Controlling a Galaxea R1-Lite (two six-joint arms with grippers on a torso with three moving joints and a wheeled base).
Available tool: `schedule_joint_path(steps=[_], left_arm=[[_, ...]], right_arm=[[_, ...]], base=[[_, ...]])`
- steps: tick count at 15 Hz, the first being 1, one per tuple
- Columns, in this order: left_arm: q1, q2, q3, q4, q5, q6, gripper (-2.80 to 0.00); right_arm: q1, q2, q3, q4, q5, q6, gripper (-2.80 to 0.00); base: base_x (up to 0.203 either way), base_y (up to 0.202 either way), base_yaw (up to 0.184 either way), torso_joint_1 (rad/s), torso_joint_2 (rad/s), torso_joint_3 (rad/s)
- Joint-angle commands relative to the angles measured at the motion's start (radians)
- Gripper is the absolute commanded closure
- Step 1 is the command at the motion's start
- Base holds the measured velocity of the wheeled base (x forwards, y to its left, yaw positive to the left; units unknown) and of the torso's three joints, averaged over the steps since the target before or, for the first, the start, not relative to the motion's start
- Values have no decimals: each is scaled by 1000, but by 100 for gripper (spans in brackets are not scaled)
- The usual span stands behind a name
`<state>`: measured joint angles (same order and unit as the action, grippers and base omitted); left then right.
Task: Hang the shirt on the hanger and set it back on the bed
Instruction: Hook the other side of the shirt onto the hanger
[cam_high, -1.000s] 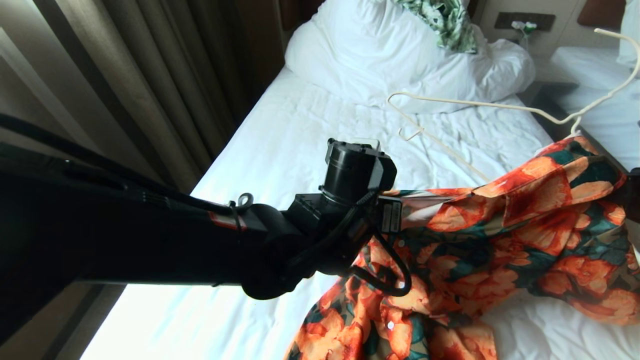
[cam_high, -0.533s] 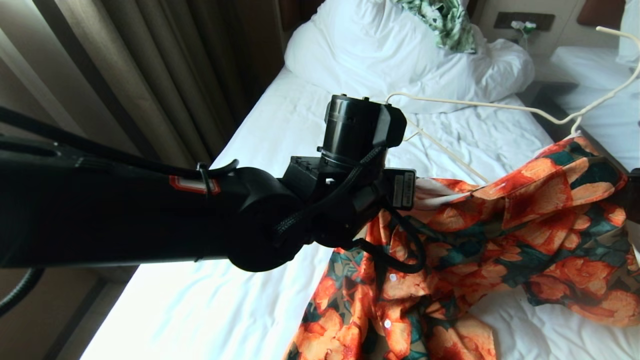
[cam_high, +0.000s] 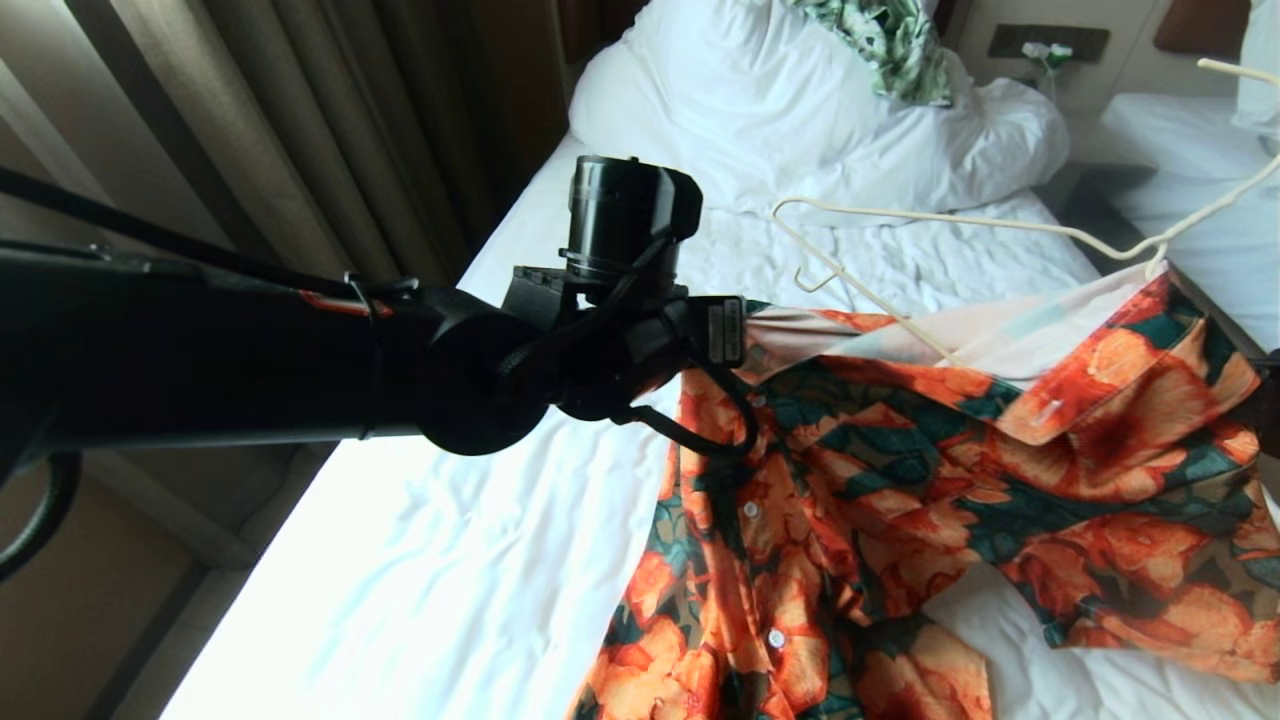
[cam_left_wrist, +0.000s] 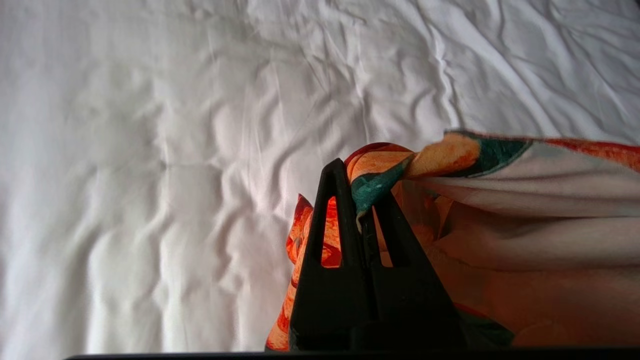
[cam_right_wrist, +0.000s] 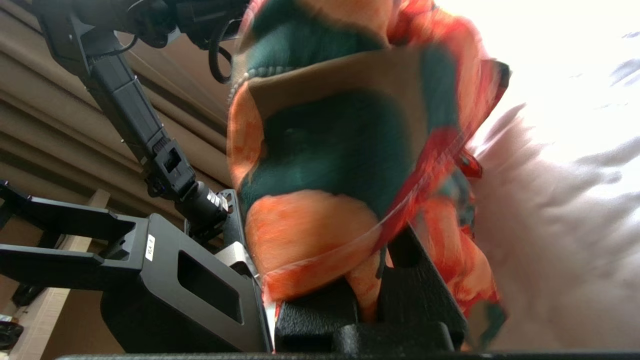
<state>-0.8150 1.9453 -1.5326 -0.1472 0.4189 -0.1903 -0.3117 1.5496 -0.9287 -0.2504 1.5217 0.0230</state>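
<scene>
Left tool (cam_left_wrist: 361, 200) clamped on shirt (cam_high: 900, 470) edge above open bed (cam_high: 420, 560).

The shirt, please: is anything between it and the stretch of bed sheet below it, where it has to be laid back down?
Nothing visible. The shirt is pinched by the shut left gripper and right gripper, with only bare sheet of the bed beneath. The hanger sits partly in the collar; its left end is uncovered.

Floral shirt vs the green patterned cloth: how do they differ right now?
The shirt is orange and teal; the green cloth is green and white. The shirt is stretched above the bed between both grippers; the cloth lies bunched on the pillow. The shirt has a flower print, the cloth a leafy one.
</scene>
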Motion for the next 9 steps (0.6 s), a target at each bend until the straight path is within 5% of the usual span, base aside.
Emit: schedule_joint_path(steps=[1,9], left_arm=[[16,-2,-1,-2,0,2,0],[-80,-14,50,-14,4,-2,0]], right_arm=[[3,-3,4,-1,8,0,0],[13,-8,1,-6,8,0,0]], base=[[0,0,0,0,0,0],[0,0,0,0,0,0]])
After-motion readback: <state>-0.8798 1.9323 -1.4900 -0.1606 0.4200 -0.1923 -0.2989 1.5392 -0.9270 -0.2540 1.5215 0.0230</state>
